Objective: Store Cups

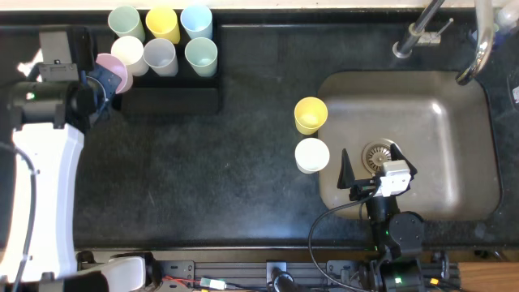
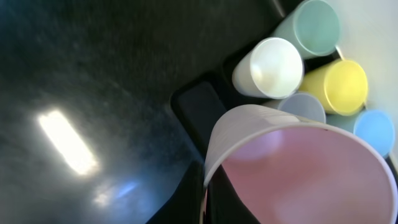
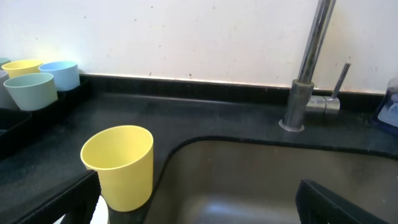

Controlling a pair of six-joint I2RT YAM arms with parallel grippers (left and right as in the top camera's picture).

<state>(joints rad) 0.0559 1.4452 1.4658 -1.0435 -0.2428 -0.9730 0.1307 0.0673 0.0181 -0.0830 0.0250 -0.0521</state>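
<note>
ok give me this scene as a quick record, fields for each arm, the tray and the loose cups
left end effector: shut on a pink cup, held tilted at the tray's left end
right end effector: open, empty, over the sink
tray: black, at the back left of the counter, six cups standing in it
loose cups: yellow cup and white cup, upright on the counter beside the sink's left edge
left to store: the pink cup and the two loose cups
</note>
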